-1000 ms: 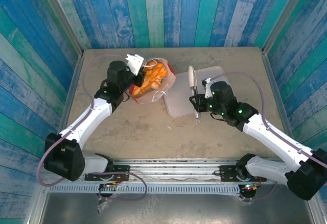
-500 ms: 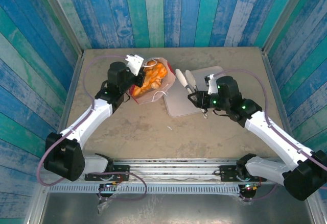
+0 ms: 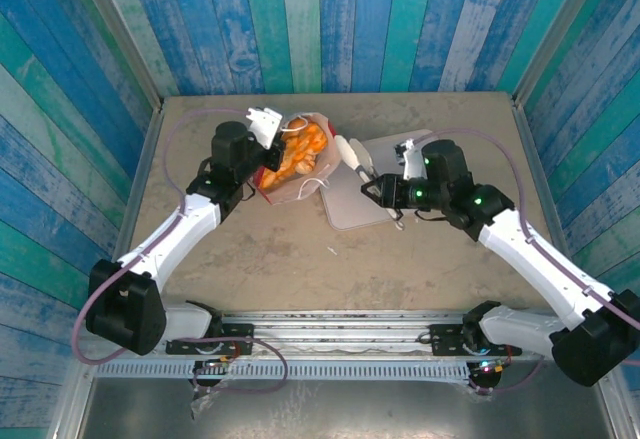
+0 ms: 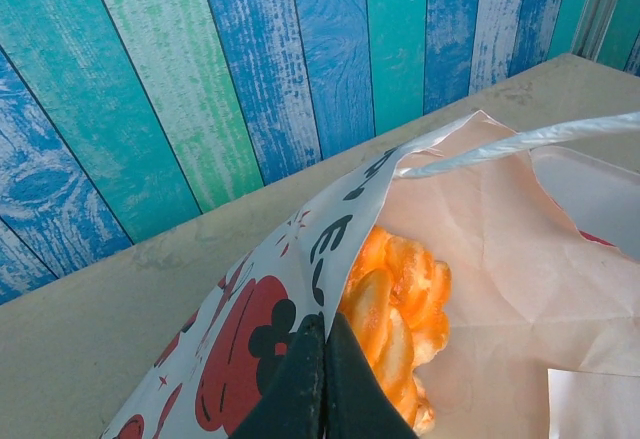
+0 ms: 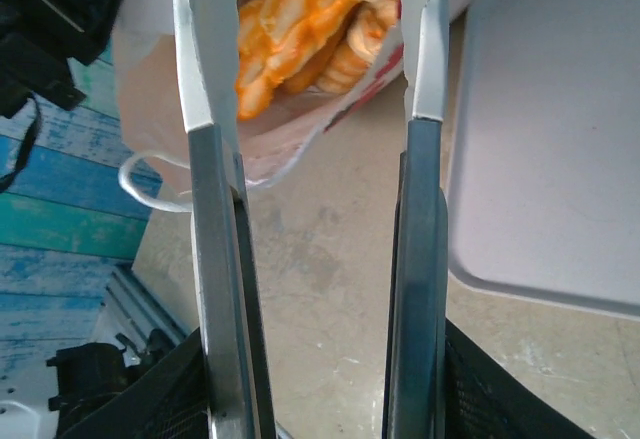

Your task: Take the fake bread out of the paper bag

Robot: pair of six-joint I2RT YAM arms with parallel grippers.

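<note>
From above, the paper bag [image 3: 298, 185] lies left of the pale tray [image 3: 356, 207], with the fake bread [image 3: 301, 150] inside. The left wrist view shows the left gripper [image 4: 322, 331] pinching the bag's printed rim. The right wrist view shows the right gripper [image 5: 315, 21] partly open before the bag's mouth.

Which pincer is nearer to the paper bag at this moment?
Left. The left pincer is shut on the paper bag at its rim. The right pincer is open, facing the bag's mouth from the tray side, apparently just short of it.
</note>
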